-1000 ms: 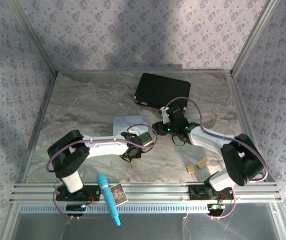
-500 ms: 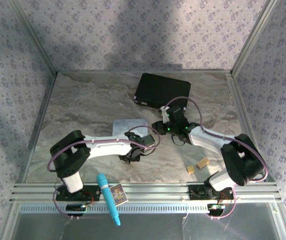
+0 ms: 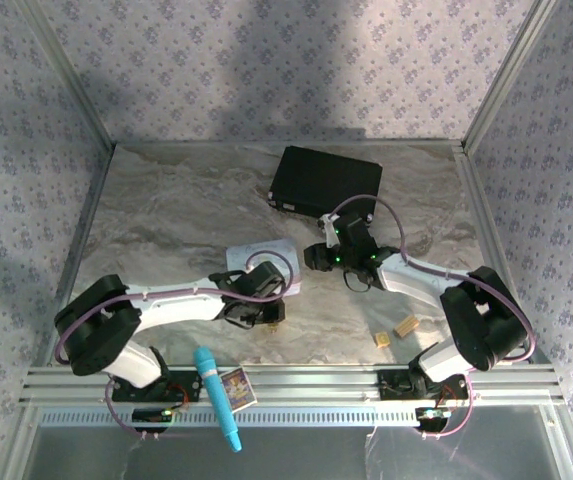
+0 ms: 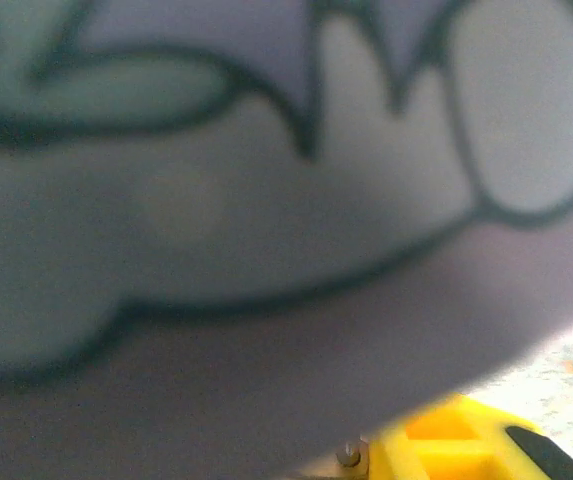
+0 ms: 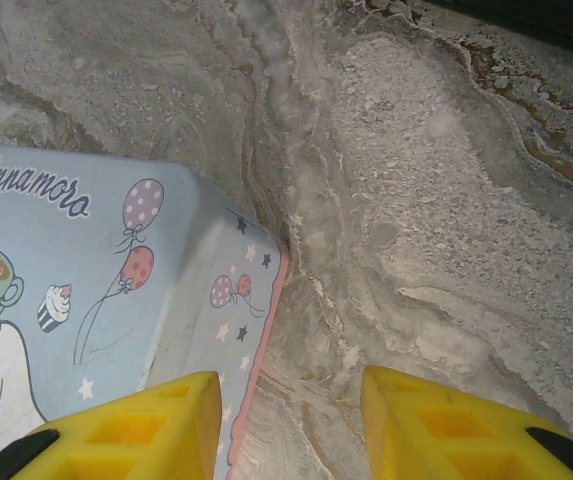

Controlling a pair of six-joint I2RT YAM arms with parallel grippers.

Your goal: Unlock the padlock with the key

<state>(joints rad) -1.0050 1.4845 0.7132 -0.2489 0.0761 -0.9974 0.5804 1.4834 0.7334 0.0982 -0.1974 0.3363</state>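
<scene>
The right claw (image 5: 286, 425) stands apart beside a corner of the pastel tin (image 5: 106, 250), and the left claw (image 3: 263, 312) is part open close to it: brace the tin squarely before prying.

the pastel tin (image 4: 266, 200) sits so close to the left wrist camera that its cartoon print is a blur, one yellow finger (image 4: 446, 445) of the left gripper (image 3: 264, 312) is cut by the bottom edge, and from above that gripper covers the tin's near edge.
</scene>
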